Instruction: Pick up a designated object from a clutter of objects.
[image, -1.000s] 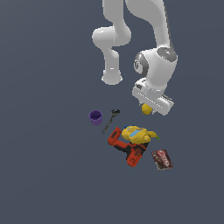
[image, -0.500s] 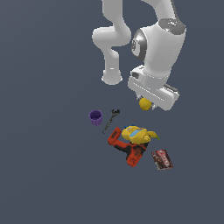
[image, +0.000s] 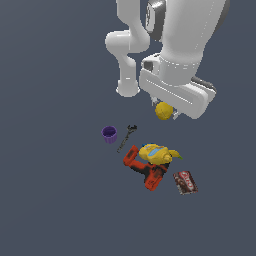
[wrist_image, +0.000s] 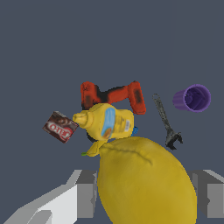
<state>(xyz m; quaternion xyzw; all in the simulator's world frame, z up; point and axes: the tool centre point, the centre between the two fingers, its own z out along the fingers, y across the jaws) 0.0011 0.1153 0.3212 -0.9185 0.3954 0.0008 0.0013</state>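
Setting: a simulated test scene, not a furnished room. The ground (image: 50, 200) is a flat, uniform dark grey plane without walls or furniture. Below the gripper (image: 165, 111), a power drill (image: 144, 170), wrench (image: 127, 137) and purple cup (image: 109, 134) lie scattered directly on it.

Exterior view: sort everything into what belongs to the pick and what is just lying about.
Belongs to the pick:
lemon
end effector, shut on it

Just lying about:
purple cup
wrench
power drill
yellow bottle
dark red box
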